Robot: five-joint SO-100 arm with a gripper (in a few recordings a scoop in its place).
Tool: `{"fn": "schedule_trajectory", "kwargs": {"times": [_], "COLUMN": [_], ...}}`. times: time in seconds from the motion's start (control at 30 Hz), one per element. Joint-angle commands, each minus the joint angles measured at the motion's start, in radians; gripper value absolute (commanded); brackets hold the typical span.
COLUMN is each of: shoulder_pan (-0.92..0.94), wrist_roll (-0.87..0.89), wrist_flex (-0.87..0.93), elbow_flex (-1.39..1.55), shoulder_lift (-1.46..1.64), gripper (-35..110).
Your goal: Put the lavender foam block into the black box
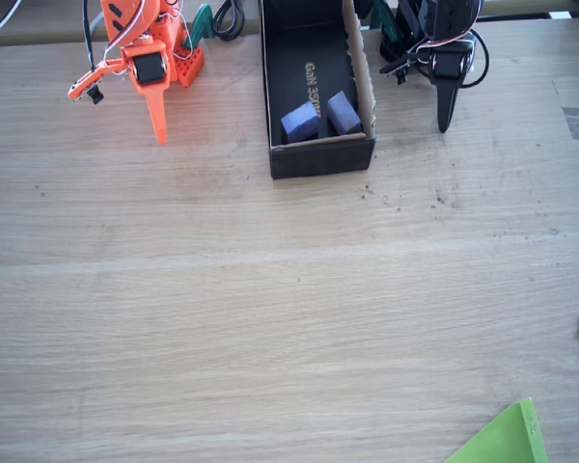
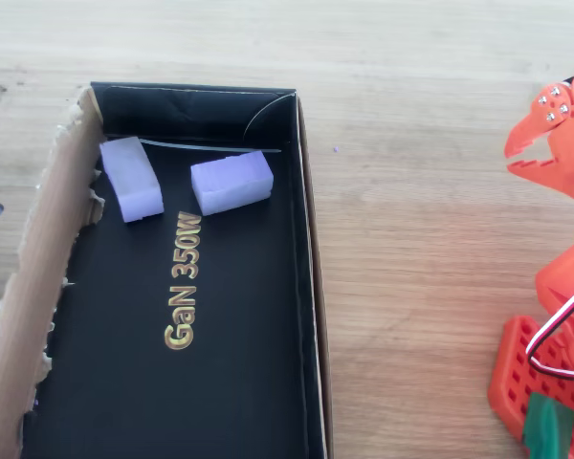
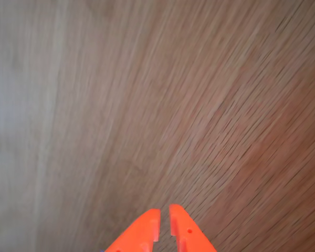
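Now orange claw [image 3: 164, 223] clenched, empty, above bare wooden table [image 3: 147, 105], lavender foam block [image 2: 131, 178] inside black box [image 2: 311, 287]

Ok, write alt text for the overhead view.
Two small foam blocks, the lavender foam block and another block, lie apart at the near end of the black box on a wooden table; the orange hand is outside it, at the left.

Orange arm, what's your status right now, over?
Gripper shut, empty, parked over bare table. Two foam blocks lying apart inside the black box. Nothing in the way.
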Motion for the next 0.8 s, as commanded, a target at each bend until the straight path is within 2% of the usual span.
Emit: {"fn": "schedule_trajectory", "kwargs": {"times": [0.0,0.77], "shoulder_pan": [-0.015,-0.089], "wrist_roll": [0.028,-0.02], "wrist_flex": [0.038,0.04], "elbow_flex": [0.005,0.005], "shoulder_lift": [0.011,0.011], "gripper": [0,0]}}
